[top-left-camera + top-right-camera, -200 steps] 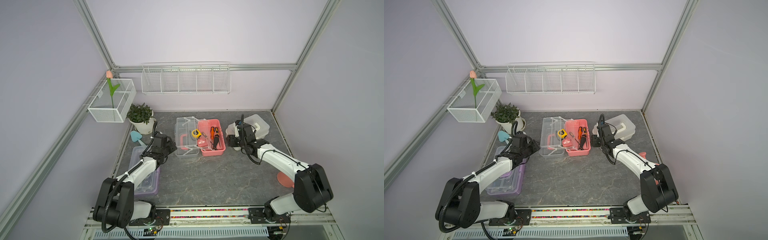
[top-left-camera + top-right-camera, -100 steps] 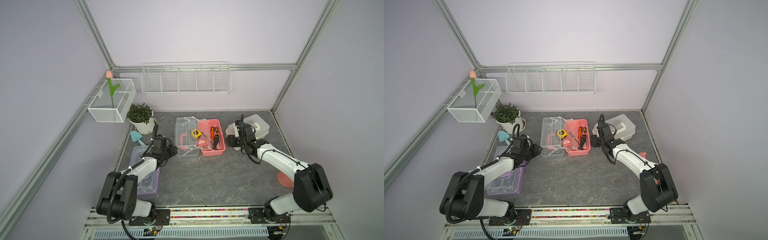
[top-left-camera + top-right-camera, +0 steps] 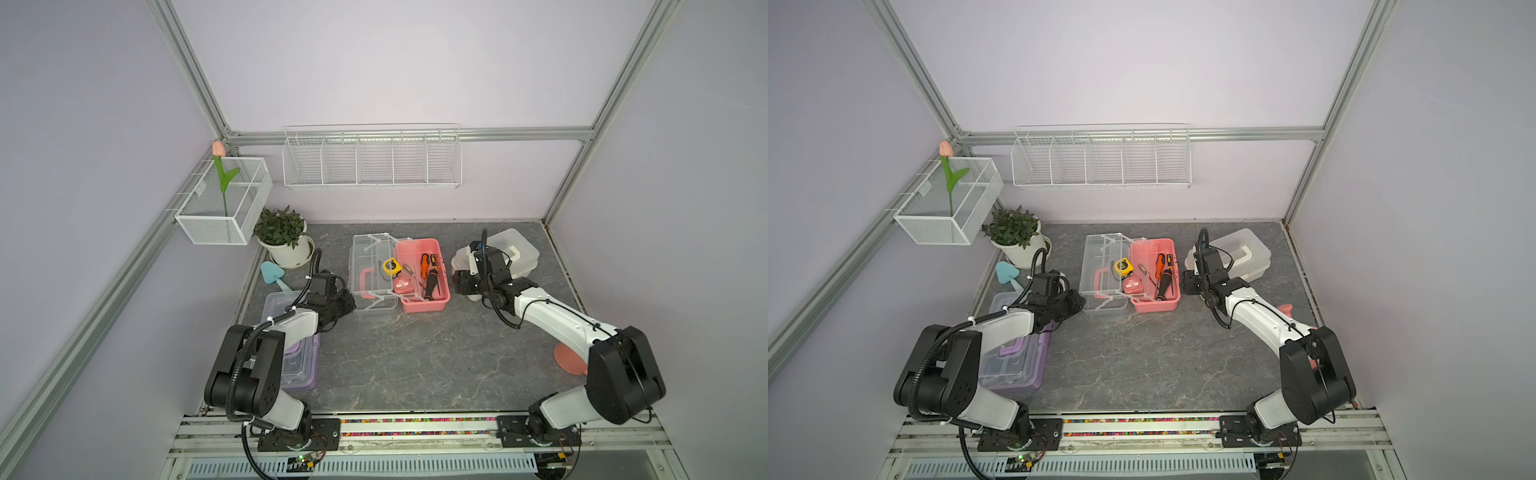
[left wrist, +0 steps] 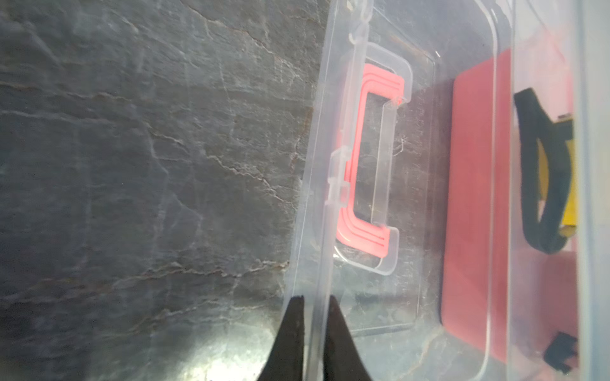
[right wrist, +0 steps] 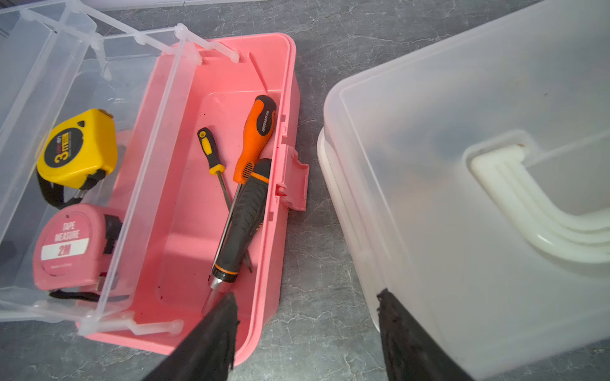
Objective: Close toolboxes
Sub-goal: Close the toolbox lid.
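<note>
The pink toolbox (image 3: 422,308) stands open mid-table, holding screwdrivers. Its clear lid (image 3: 371,266) with the pink handle lies folded out to the left, and the tray between them carries two tape measures. My left gripper (image 4: 315,298) is shut on the lid's near left edge; in both top views it (image 3: 349,305) sits at the lid's front left corner. My right gripper (image 5: 307,297) hangs open over the gap between the pink box and the white toolbox (image 5: 462,165), whose lid is down. The purple toolbox (image 3: 299,365) lies at the front left, partly under my left arm.
A potted plant (image 3: 282,237) and a blue mushroom-shaped thing (image 3: 272,272) stand at the back left. White wire baskets (image 3: 372,160) hang on the walls. A pink disc-footed object (image 3: 569,357) sits at the right behind my right arm.
My left gripper's jaws have closed onto the clear lid's edge after shifting slightly toward it. The right arm has not moved.
</note>
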Robot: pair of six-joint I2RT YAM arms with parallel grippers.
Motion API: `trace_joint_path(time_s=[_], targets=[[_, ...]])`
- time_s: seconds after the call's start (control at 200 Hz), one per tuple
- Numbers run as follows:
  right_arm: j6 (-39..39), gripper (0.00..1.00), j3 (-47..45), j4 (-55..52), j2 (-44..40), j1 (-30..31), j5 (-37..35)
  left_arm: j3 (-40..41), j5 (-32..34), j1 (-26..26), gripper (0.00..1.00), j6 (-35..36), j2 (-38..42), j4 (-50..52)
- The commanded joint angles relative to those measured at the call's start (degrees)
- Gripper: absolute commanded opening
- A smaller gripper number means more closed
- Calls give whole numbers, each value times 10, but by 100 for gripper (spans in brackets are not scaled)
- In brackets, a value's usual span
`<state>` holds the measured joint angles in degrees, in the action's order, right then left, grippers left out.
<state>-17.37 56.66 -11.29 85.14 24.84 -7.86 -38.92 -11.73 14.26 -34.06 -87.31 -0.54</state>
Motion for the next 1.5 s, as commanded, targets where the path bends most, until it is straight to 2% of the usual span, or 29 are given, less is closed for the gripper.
trace_joint_path(time_s=[0.0,0.16,0.35,0.575,0.67,0.8,0.915,1.11,1.355,1.494], targets=[[-3,70,-2,-3,-6,-6,-5,-28,50,-4,5,19,25,44],[-12,70,0,7,8,-6,18,-74,100,-4,4,61,59,109],[-50,58,4,16,40,-5,53,-117,122,4,5,101,87,138],[-65,38,5,46,84,6,100,-188,209,59,5,149,90,199],[-66,31,9,57,103,13,115,-211,224,84,5,164,90,211],[-65,17,18,69,126,22,133,-244,250,115,5,179,95,228],[-66,13,18,83,135,26,146,-262,260,131,6,194,101,234],[-75,13,19,107,150,34,181,-277,248,159,6,212,106,231],[-90,14,29,131,169,49,193,-305,271,245,7,240,84,243],[-99,14,34,144,178,53,202,-306,299,291,11,234,75,238]])
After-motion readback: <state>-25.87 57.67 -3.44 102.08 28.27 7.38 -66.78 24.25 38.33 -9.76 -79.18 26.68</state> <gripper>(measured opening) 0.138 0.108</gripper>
